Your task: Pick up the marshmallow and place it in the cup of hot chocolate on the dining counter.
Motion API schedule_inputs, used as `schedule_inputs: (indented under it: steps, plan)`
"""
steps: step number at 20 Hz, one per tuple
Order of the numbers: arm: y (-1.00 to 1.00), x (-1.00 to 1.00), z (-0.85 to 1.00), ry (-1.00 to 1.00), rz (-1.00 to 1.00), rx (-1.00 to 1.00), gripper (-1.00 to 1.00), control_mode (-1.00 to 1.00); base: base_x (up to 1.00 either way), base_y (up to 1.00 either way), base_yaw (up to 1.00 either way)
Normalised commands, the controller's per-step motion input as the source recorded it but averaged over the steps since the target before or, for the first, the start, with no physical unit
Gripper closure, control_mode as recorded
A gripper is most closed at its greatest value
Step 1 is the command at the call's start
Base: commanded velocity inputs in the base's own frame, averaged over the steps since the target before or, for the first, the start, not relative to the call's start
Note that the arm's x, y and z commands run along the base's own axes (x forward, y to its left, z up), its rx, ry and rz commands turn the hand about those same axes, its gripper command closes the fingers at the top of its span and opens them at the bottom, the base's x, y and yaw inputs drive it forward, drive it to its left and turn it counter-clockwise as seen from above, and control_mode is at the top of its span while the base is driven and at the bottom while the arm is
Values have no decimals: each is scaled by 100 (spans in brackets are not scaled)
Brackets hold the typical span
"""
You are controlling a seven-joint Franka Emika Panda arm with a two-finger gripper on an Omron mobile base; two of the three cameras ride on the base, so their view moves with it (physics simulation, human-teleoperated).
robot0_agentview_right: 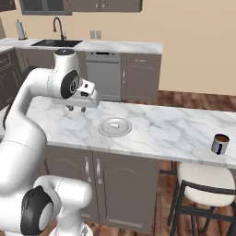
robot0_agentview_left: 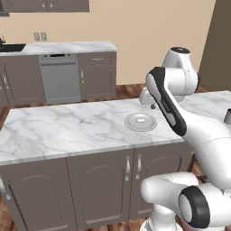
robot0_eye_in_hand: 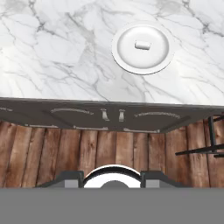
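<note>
The marshmallow (robot0_agentview_right: 115,124) is a tiny white block lying in the middle of a round grey plate (robot0_agentview_right: 105,130) on the dining counter (robot0_agentview_right: 161,131). In the hand view, the marshmallow (robot0_eye_in_hand: 142,44) and plate (robot0_eye_in_hand: 127,59) sit near the top. The cup of hot chocolate (robot0_agentview_right: 220,144), grey with a dark handle, stands far right near the counter's front edge. My gripper (robot0_agentview_right: 77,109) hovers above the counter, left of the plate and well above it. Its fingers are apart with nothing between them. In the left base view the gripper (robot0_agentview_left: 151,106) is half hidden behind my forearm, just past the plate (robot0_agentview_left: 131,124).
A stool (robot0_agentview_right: 203,177) with a pale seat stands under the counter's right end, below the cup. Behind the island run a dishwasher (robot0_agentview_right: 103,76) and a sink counter (robot0_agentview_right: 55,44) along the wall. Wooden floor (robot0_eye_in_hand: 87,153) lies in front of the cabinet doors (robot0_eye_in_hand: 113,116).
</note>
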Motion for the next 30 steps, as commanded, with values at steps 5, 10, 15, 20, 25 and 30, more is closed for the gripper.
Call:
schedule_inputs:
  steps: [5, 10, 15, 20, 25, 30]
  plan:
    - [0, -63, -1, -12, 0, 0, -100, -100, 0, 0, 0]
    - [-2, -90, -50, -2, 1, -7, -100, -100, 0, 0, 0]
    - [-19, 5, -48, 7, 26, -14, -100, -100, 0, 0, 0]
    - [-25, 43, -6, 15, 39, -2, -100, -100, 0, 0, 0]
    - [-8, 89, 0, 18, 46, 0, -100, -100, 0, 0, 0]
    - [-17, 100, -17, 14, 44, -3, -100, -100, 0, 0, 0]
